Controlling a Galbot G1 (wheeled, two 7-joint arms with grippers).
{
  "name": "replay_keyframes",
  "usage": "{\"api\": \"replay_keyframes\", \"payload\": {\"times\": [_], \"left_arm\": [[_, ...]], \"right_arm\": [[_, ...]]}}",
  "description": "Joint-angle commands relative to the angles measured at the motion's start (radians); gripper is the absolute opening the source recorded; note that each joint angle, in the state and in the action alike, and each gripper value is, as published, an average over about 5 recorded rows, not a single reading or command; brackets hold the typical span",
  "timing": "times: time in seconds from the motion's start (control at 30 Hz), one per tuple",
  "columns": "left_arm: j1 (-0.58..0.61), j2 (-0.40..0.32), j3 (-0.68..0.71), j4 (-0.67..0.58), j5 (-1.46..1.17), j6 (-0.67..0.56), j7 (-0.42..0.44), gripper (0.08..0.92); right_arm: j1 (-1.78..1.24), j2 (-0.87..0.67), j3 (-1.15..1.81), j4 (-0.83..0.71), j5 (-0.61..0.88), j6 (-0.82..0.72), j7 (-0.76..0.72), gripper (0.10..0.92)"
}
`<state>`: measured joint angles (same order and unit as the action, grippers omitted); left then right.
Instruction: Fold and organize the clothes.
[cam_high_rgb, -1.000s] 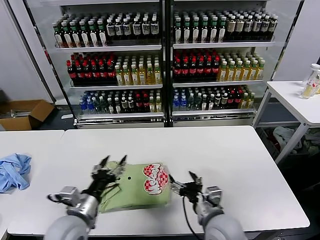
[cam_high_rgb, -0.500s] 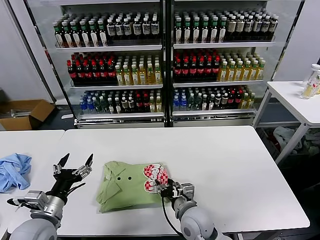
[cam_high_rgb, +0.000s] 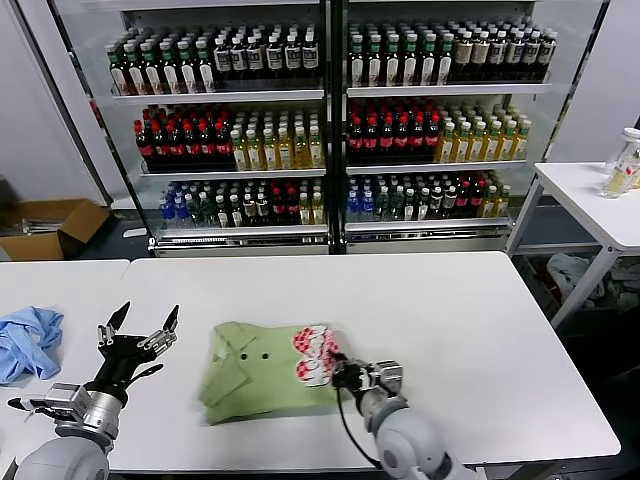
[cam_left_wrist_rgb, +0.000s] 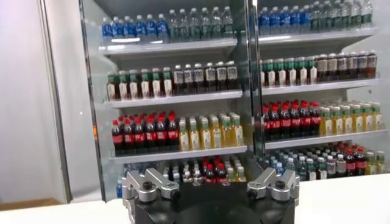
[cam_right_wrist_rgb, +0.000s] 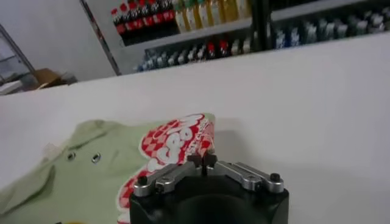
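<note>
1. Risk, near edge: the shirt lies as a folded bundle close to the near edge of the table. A sideways push from the right could slide the whole bundle instead of turning a flap, or nudge it toward that edge.
2. Risk, right edge of the bundle: the printed graphic curls up at the bundle's right side, just where the right gripper meets the cloth. If that edge is let go carelessly, the curl may spring back and loosen the fold; a pinch that catches only the top layer would drag it off the layers beneath.
3. Right gripper: in the right wrist view its fingertips are pressed together, tips meeting at the printed edge of the shirt. Whether cloth is caught between them cannot be told; the tips at least appear to touch the fabric.
4. Left gripper: fingers spread wide, raised above the table, well to the left of the shirt and holding nothing. The left wrist view shows only its spread fingers against the bottle shelves.
5. Blue garment: crumpled at the far left, apart from both grippers. A return swing of the left arm could snag it, though it seems well clear for now.
6. Far background: the shelves stand beyond the table, out of reach of the work.
</note>
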<state>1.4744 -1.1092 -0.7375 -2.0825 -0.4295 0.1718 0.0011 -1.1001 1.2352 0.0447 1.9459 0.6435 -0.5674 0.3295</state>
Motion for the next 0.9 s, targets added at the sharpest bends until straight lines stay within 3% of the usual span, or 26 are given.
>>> {"api": "replay_keyframes", "payload": {"times": [0.03,0.3,0.6,0.9], "left_arm": [[-0.020,-0.017,0.063,0.034,0.094,-0.132,0.024,0.823],[-0.021,-0.050,0.090,0.021,0.106,-0.145,0.049,0.823],[-0.028,-0.074,0.103,0.023,0.129,-0.153,0.054,0.823],[-0.069,-0.112,0.182,0.053,0.332,-0.209,0.013,0.823]], "right_arm": [[-0.089,-0.169,0.260,0.159,-0.097,0.009,-0.091,0.112],[-0.198,-0.167,0.334,0.225,-0.144,0.024,-0.098,0.142],[-0.228,-0.157,0.306,0.262,-0.216,0.032,-0.143,0.397],[-0.165,-0.224,0.430,0.216,-0.258,0.067,-0.148,0.657]]}}
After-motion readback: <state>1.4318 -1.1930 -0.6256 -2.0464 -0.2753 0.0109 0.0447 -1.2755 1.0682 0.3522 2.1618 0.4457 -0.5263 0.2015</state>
